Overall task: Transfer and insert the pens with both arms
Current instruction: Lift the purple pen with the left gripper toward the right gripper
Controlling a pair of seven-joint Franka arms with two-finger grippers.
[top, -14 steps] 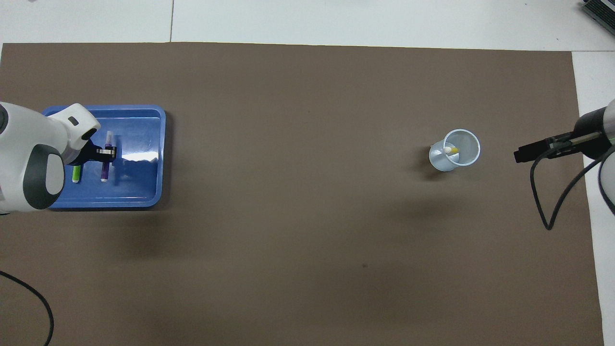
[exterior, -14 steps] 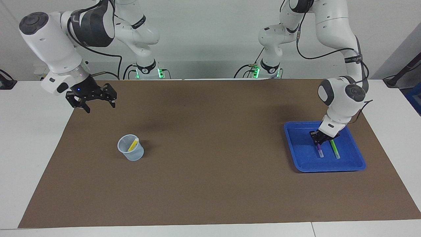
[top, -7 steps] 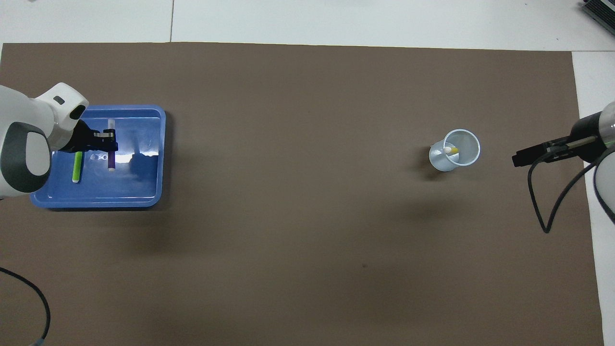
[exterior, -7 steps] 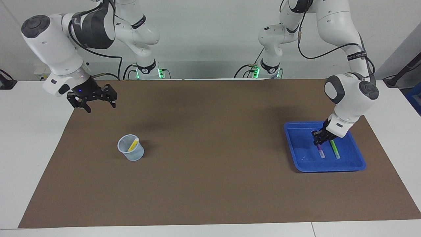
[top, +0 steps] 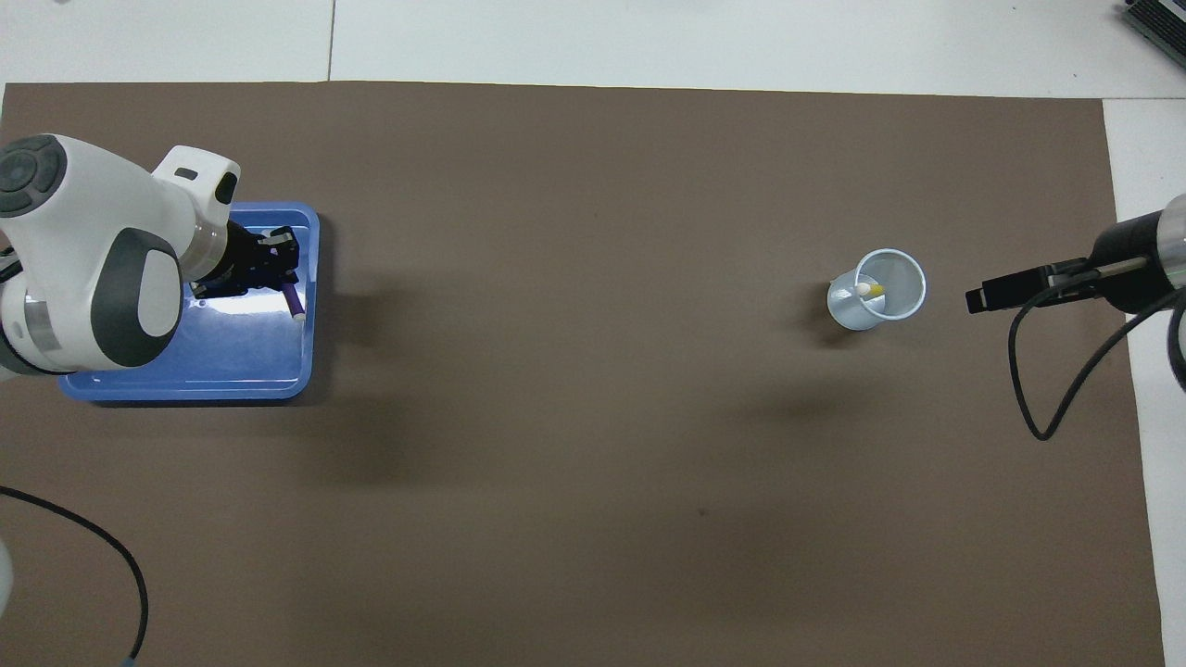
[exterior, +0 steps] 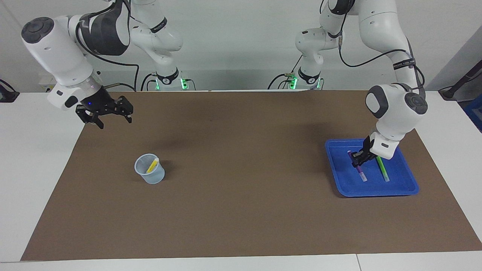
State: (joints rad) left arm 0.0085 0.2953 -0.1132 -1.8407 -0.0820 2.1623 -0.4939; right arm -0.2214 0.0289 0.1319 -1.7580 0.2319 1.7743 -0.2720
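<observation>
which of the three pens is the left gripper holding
The purple pen: the left gripper is shut on it over the blue tray. The green pen lies free beside it; the yellow pen stands in the cup.

purple pen in left tool

The tray stood at the left arm's end of the bench; the cup, with one pen inside, at the right arm's.

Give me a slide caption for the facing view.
Left claw lifts slim purple pen over blue plastic tray; right claw waits open.
</observation>
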